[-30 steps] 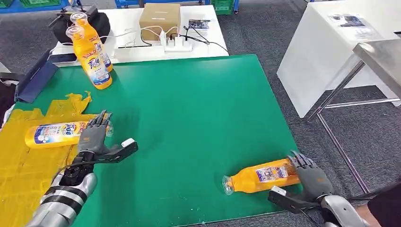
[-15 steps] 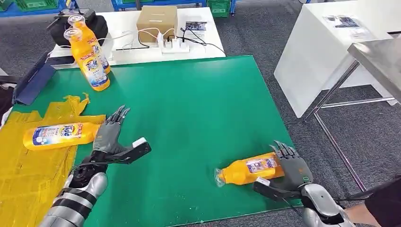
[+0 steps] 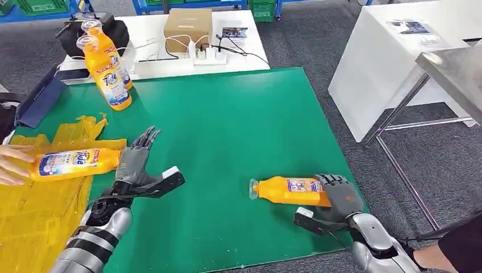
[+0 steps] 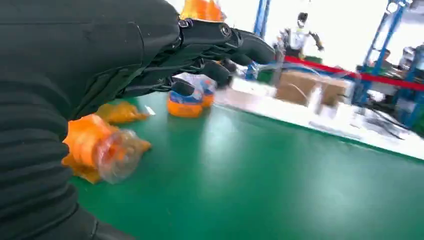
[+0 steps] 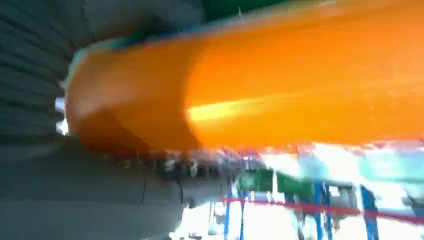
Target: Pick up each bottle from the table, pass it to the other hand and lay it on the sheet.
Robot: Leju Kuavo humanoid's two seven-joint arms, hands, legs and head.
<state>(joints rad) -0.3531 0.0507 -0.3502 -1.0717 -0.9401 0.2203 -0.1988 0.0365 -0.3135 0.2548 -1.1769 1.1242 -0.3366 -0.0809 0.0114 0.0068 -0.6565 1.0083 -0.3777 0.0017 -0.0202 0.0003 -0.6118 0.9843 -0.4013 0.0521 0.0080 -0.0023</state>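
An orange bottle (image 3: 287, 190) lies sideways near the green mat's front right, cap pointing left. My right hand (image 3: 336, 198) grips its base, fingers curled over it; up close the orange bottle (image 5: 280, 85) sits against the grey hand (image 5: 75, 195). A second bottle (image 3: 74, 164) lies on the yellow sheet (image 3: 34, 216) at the left. My left hand (image 3: 138, 169) is open beside its cap, fingers spread, holding nothing. From the left wrist, the cap (image 4: 111, 155) lies just under the hand (image 4: 100, 65). Two more bottles (image 3: 108, 71) stand upright at the back left.
A person's hand (image 3: 11, 165) reaches in from the left edge and touches the bottle on the sheet. Behind the green mat (image 3: 227, 125) is a white table (image 3: 170, 57) with a cardboard box (image 3: 188, 25), a power strip and cables. A white cabinet (image 3: 392, 62) stands at the right.
My right hand has closed on the bottle's base and carried it left, turning it level. My left hand has drawn a little away from the sheet bottle. A person's hand has come in at the left.
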